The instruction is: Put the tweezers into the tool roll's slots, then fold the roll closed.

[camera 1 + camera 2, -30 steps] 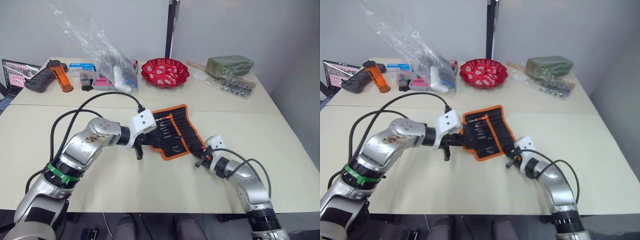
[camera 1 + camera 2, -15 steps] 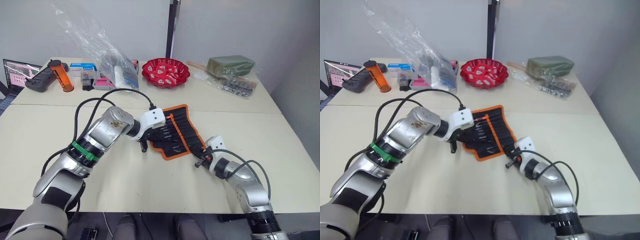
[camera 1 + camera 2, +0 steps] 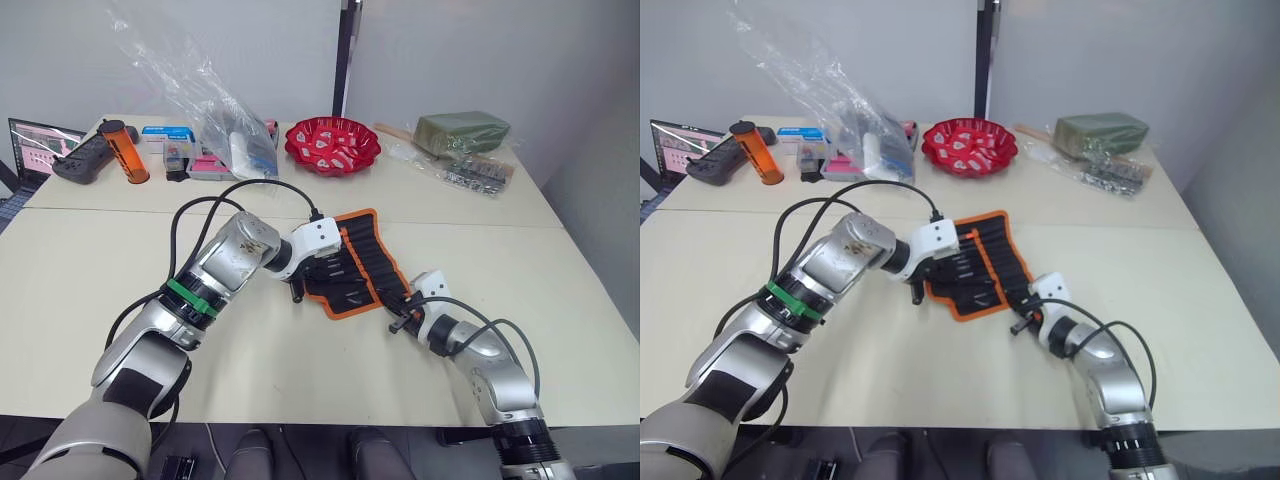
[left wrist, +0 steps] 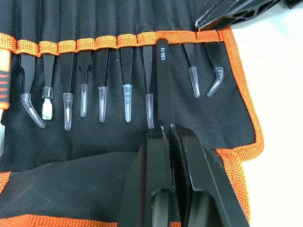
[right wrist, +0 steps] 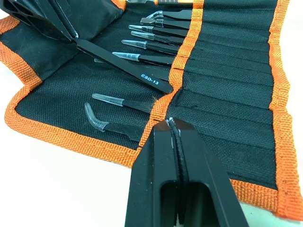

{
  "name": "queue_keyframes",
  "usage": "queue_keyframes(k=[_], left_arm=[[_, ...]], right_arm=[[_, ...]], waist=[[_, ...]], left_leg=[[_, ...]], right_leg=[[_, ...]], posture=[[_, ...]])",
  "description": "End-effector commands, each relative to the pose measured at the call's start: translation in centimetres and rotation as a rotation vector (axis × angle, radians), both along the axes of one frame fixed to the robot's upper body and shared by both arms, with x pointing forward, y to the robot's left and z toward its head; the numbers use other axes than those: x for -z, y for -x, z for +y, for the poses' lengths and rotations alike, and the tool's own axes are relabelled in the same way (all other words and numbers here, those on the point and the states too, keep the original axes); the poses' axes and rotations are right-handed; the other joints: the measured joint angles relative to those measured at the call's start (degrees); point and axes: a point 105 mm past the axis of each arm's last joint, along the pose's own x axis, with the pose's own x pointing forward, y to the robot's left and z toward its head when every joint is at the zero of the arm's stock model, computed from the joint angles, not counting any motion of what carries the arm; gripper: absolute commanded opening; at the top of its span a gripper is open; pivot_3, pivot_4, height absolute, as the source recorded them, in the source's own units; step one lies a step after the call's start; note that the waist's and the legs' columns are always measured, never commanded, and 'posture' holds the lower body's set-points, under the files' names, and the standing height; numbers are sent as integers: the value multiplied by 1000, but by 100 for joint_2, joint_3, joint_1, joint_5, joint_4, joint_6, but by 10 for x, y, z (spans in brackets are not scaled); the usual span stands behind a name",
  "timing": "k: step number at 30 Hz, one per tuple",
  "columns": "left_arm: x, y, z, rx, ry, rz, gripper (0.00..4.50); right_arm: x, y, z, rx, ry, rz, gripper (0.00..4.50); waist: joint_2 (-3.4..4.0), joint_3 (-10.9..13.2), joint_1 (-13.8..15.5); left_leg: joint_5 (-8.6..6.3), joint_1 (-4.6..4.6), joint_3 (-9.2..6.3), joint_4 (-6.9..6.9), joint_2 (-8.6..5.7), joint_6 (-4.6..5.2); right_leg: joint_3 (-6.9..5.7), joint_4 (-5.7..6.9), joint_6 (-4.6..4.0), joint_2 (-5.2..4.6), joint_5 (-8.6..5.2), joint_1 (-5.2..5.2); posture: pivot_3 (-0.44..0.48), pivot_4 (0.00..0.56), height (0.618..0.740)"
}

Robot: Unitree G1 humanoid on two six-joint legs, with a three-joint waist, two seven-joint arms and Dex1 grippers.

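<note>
The tool roll (image 3: 356, 263) lies open on the beige surface (image 3: 300, 370), its row of orange-edged slots (image 4: 118, 41) already holding several capped tweezers. The left end effector (image 4: 166, 130) pinches one pair of tweezers (image 4: 163, 80) marked with white lettering, its upper end lying at the slot edge between filled pockets. The right end effector (image 5: 169, 124) rests at the roll's other side, its fingers pressed together on the black fabric at the slot row. A red bowl (image 3: 331, 143) sits well behind the roll.
</note>
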Motion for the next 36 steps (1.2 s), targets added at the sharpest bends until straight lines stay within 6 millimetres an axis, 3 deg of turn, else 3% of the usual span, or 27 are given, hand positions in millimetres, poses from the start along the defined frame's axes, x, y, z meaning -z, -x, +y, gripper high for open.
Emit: queue_keyframes(k=[1,10,20,31,36], left_arm=[[-10,1,-8,55,-5,-41,35],[-8,2,6,64,-97,-76,35],[-9,3,6,46,-91,-87,35],[-5,-5,-19,31,-18,-81,35],[1,-11,-21,12,-26,-93,35]], right_arm=[[25,8,4,-12,27,96,0],[25,6,5,-22,29,96,0],[25,3,9,-37,31,97,0],[25,4,11,-42,28,97,0],[26,5,11,-40,29,99,0]], waist=[[0,0,-1],[1,0,-31],[1,0,-41],[2,-1,-30],[3,-1,-37]], left_leg=[[0,0,0,0,0,0],[0,1,0,-1,1,0],[0,4,0,-1,2,1],[1,7,-1,2,1,1],[1,7,-1,5,2,1]], right_leg=[[0,0,0,0,0,0],[1,6,0,2,0,-2],[2,11,0,4,0,-2],[3,17,0,5,0,-1],[4,21,0,6,0,-2]], posture=[[0,150,729],[0,150,729],[0,150,729],[0,150,729],[0,150,729]])
